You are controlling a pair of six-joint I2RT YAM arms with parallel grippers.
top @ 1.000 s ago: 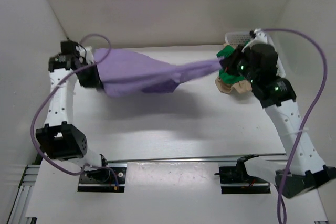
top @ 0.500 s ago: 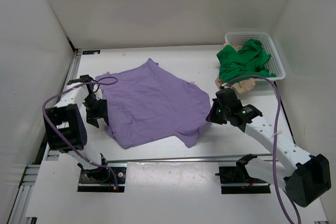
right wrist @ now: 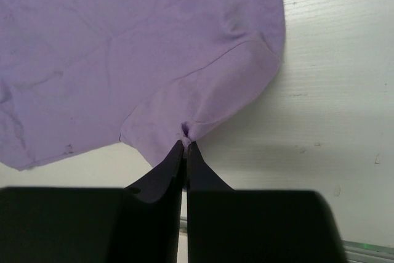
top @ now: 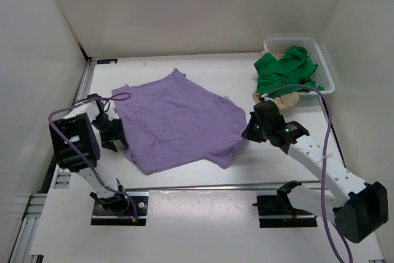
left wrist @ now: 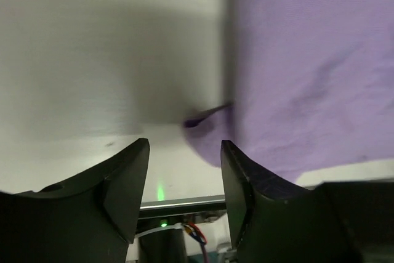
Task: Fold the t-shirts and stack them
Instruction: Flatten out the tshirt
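White hole-dotted arm links [top: 319,158] are joined by chunky black joint housings [top: 74,143], purple cables [top: 329,124] are looped alongside, and black wedge-shaped gripper fingers [left wrist: 126,183] are fitted, tbh.

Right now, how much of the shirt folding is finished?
Barely started. Done: the purple shirt lies spread flat on the table. In hand: the right gripper is pinched shut on its right-hand edge, and the left gripper hangs open beside its left edge. Left: nothing is folded yet, and the green shirt and tan shirt sit bunched in and over the white basket.
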